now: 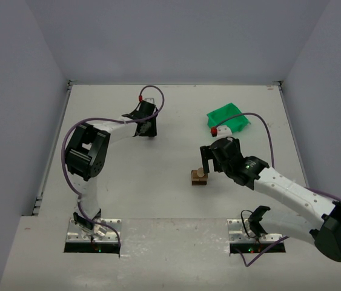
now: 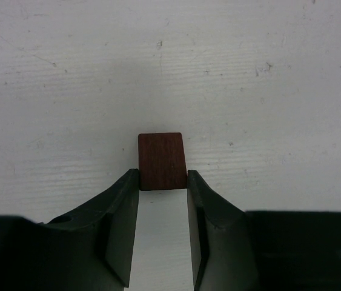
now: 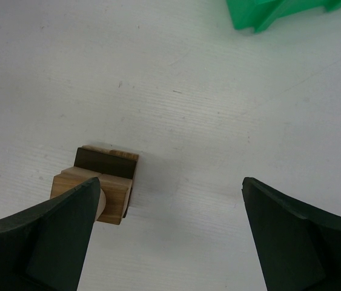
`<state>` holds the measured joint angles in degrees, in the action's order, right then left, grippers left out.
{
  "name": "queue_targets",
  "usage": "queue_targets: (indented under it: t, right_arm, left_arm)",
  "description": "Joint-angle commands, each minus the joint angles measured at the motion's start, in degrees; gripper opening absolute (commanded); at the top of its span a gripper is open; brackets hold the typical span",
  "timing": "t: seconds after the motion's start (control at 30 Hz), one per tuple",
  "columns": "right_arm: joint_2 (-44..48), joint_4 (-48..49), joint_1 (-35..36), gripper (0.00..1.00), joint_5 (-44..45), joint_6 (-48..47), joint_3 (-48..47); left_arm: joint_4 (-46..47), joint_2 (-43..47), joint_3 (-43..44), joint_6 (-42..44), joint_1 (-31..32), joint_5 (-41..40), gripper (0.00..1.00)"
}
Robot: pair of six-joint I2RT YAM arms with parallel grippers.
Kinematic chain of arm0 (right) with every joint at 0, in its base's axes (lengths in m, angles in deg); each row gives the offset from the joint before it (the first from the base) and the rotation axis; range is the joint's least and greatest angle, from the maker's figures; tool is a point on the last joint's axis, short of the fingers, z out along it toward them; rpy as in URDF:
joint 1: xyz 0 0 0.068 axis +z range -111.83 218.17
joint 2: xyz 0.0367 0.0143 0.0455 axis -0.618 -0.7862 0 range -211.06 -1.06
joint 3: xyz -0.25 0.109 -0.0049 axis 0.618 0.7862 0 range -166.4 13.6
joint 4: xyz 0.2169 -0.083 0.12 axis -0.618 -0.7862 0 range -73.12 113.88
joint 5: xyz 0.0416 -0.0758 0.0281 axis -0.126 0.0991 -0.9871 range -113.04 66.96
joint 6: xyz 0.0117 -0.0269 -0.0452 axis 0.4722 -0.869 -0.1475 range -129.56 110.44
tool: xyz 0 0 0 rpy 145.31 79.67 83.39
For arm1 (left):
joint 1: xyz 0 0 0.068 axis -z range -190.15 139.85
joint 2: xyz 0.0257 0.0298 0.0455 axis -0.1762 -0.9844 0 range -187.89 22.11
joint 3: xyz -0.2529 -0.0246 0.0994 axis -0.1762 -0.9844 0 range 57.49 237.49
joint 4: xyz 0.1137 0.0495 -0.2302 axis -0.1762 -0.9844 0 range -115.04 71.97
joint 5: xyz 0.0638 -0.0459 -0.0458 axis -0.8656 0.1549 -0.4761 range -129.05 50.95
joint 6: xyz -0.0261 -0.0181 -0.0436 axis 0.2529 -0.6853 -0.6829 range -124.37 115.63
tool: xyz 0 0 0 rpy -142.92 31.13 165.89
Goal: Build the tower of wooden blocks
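The wood block tower (image 1: 199,176) stands in the middle of the table as a small stack of light tan and dark brown pieces. In the right wrist view the tower (image 3: 106,176) sits by the left fingertip, outside the jaws. My right gripper (image 1: 206,160) (image 3: 169,182) hangs open just above and to the right of the tower, with nothing between its fingers. Left of the middle, towards the back, my left gripper (image 1: 148,124) (image 2: 163,182) is down at the table. Its fingertips press both sides of a single dark brown block (image 2: 162,160), which the gripper hides in the top view.
A green plastic bin (image 1: 228,118) (image 3: 279,12) sits at the back right, just behind the right arm's wrist. Purple cables loop over both arms. Walls close the table at the back and on both sides.
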<state>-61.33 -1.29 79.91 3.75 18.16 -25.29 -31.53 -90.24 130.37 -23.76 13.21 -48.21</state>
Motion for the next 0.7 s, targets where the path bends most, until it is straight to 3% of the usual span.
queue_targets:
  t: [0.0,0.07,0.23,0.5,0.67]
  right_arm:
    - [1.15,2.41,-0.29,0.99,0.35,0.67,0.29]
    - [1.47,3.36,-0.34,0.99,-0.75,-0.02,0.57]
    - [4.63,8.94,-0.33,0.99,-6.48,-3.71,2.54]
    - [9.76,30.09,-0.38,0.99,-23.25,-7.05,9.44]
    - [8.01,46.56,-0.52,0.99,-34.79,-4.57,12.03]
  left_arm:
    - [1.54,0.54,1.61,0.49,0.46,2.31,0.05]
    - [3.19,2.55,0.52,0.49,0.46,5.07,0.0]
    - [11.23,12.13,-5.9,-1.94,-0.55,14.27,0.0]
    - [43.64,30.14,-27.49,-14.68,-2.96,34.31,0.0]
    - [66.29,36.15,-36.99,-28.91,-2.96,44.49,0.0]
